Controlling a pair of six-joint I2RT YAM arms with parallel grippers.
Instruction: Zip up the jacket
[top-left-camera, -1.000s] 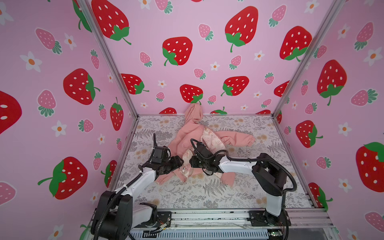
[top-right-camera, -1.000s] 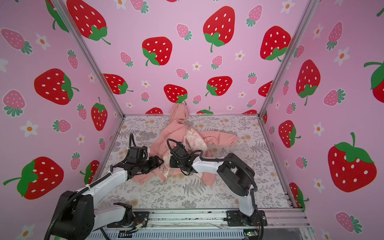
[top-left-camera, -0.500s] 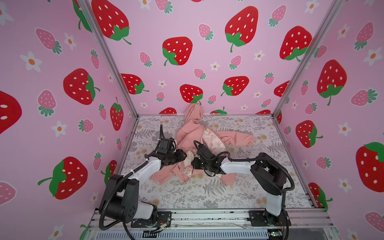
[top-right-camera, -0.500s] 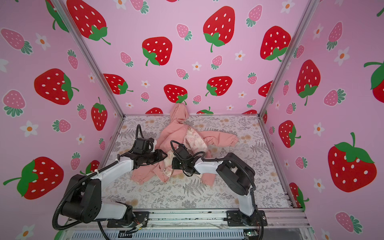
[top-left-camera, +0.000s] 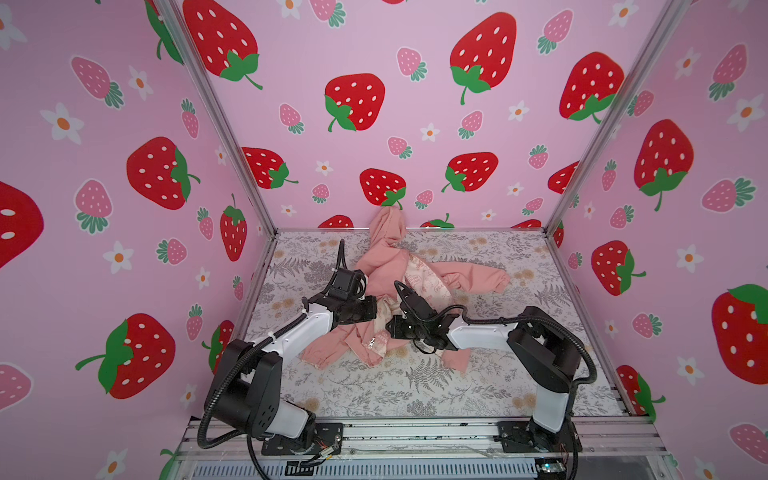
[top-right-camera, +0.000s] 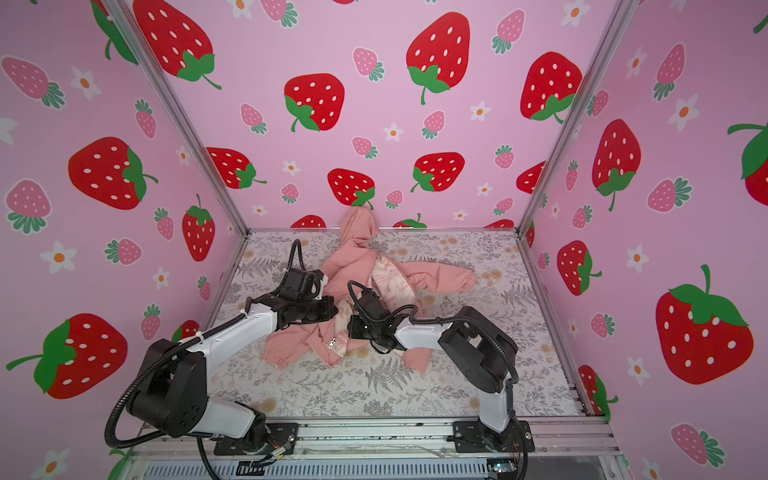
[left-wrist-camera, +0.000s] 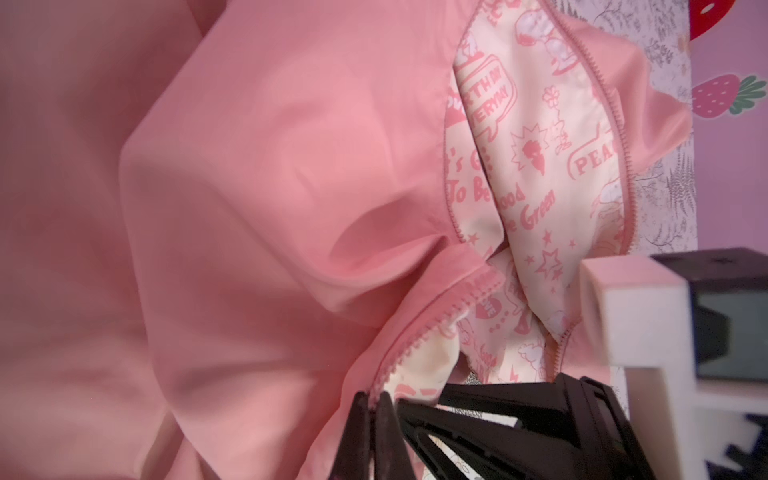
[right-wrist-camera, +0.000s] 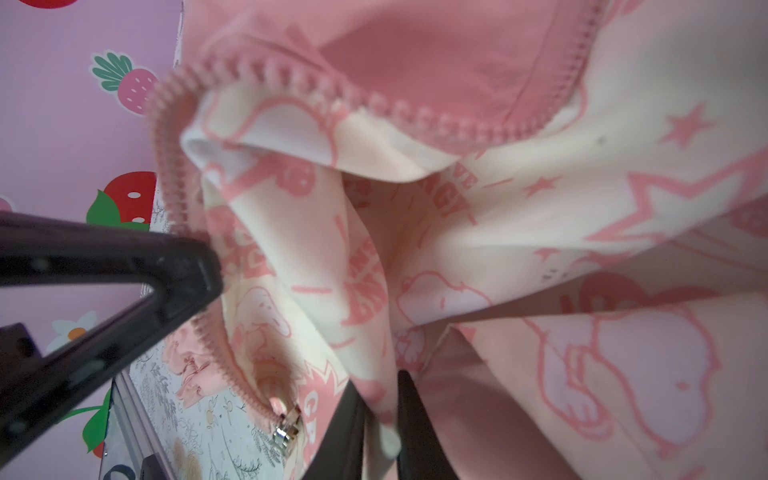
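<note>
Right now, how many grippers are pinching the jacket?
2. The left gripper is shut on the jacket's zipper edge; the right gripper pinches its cream lining near the metal slider.

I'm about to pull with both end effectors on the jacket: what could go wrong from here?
1. The right end effector pinches loose lining, not the zipper edge; a pull may only bunch the jacket.
2. The slider lies ungripped beside that lining, which could jam in it.
3. The left end effector holds the toothed edge by its tips and might slip.
</note>
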